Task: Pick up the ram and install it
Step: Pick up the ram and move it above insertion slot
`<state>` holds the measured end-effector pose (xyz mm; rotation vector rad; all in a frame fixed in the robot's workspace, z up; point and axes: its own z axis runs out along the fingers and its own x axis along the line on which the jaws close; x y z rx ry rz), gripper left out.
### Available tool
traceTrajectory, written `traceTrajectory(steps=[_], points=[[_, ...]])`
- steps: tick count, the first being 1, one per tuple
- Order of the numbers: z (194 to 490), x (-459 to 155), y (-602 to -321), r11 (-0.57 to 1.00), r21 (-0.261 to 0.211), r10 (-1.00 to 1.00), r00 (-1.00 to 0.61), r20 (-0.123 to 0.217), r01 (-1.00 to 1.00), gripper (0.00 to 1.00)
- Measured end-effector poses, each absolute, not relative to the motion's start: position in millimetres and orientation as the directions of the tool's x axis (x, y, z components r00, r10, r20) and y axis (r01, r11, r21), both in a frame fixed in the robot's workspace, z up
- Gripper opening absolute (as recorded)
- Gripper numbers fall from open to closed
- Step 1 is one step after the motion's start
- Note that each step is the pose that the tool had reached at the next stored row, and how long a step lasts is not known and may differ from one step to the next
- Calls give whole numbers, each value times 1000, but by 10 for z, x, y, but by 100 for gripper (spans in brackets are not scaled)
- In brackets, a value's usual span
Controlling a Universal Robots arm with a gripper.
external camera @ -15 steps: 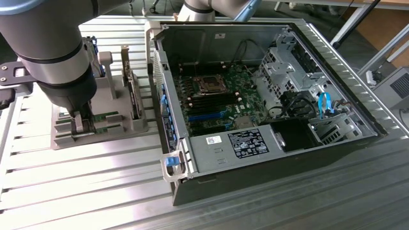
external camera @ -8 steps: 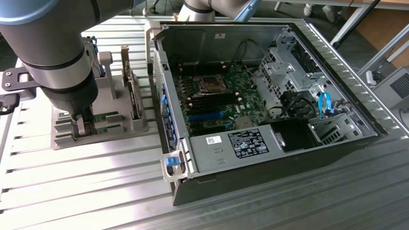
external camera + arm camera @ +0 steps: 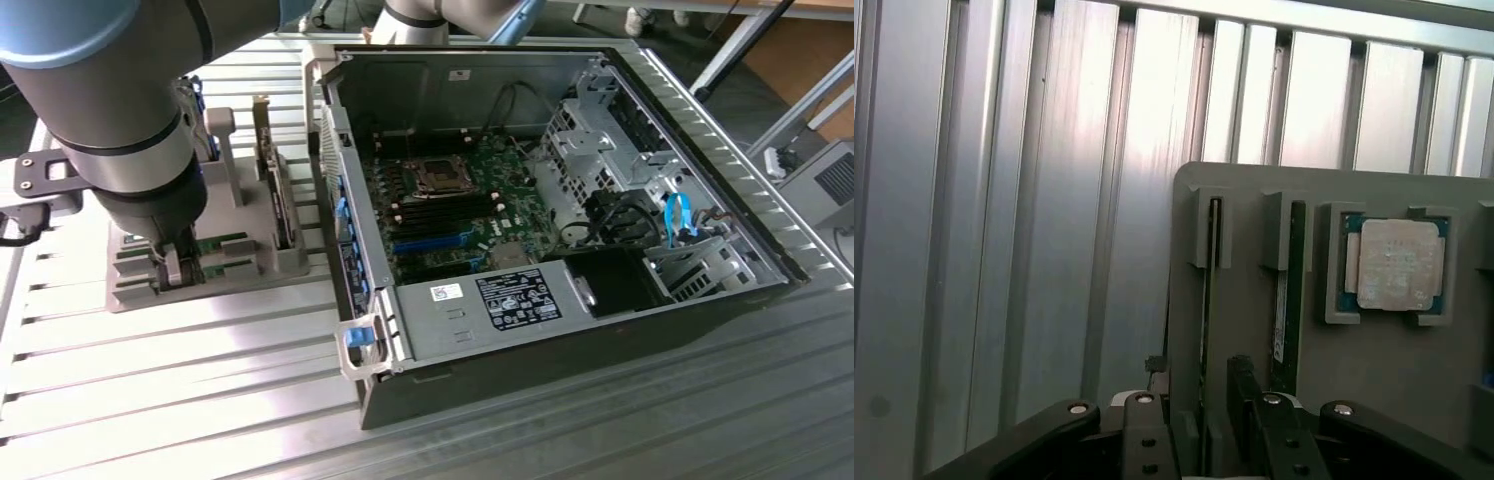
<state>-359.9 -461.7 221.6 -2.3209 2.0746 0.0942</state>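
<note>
Green ram (image 3: pixel 1205 290) stands on edge in its rack (image 3: pixel 1249 300) slot at the exterior view's left, so my gripper (image 3: pixel 1202 405), jaws apart, can straddle it; I judge it not yet clamped.

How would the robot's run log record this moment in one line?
step: pick up | end effector: astride one memory stick in gray holder | computer case: open
</note>
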Motion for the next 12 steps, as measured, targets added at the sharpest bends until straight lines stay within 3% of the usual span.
traceTrajectory(steps=[12], points=[[2096, -3628, -4585, -126, 20, -990, 124, -63, -992, 35]])
